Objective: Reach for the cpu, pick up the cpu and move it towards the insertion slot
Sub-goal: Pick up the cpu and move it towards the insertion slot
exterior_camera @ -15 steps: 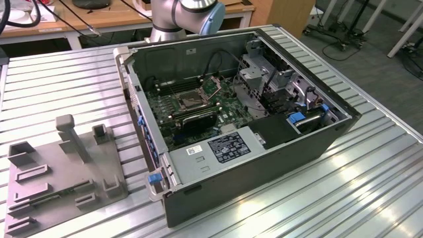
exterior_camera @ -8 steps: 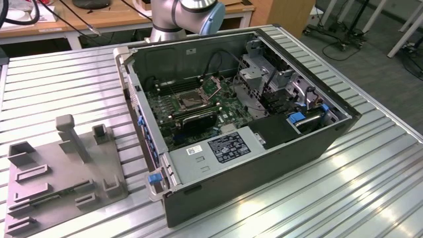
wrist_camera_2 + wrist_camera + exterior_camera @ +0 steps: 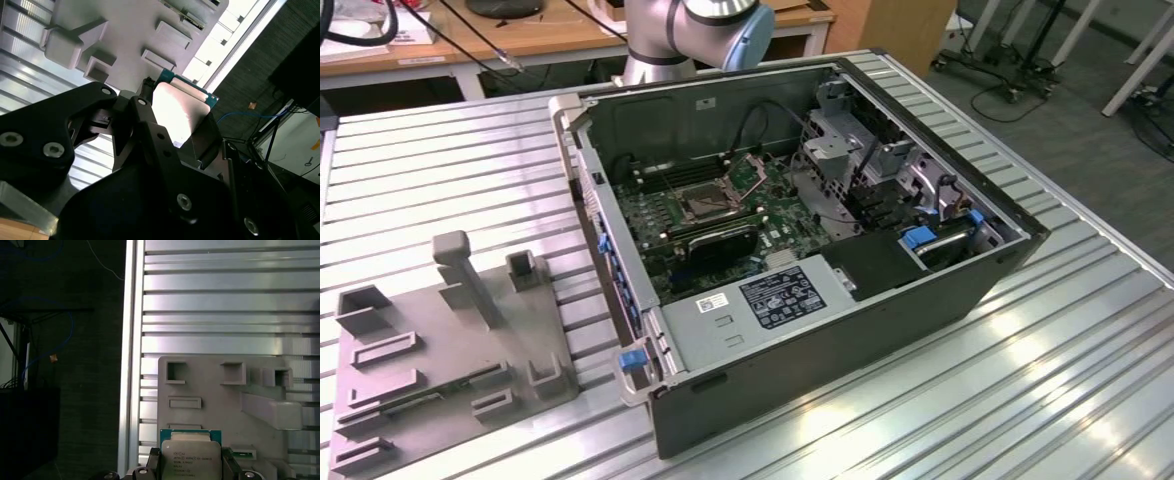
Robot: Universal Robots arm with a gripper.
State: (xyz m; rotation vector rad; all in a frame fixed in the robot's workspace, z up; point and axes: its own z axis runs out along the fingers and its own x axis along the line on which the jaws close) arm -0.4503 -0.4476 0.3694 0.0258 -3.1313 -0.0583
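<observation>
Jaws clamped on cpu — silvery face, green rim

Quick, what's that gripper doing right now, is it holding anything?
Gripper: closed, holding the cpu by two opposite edges.

On the desk, the fixture plate lies at the exterior view's left of the computer case holding the insertion slot. The cpu sits in the claw, over that plate.
</observation>
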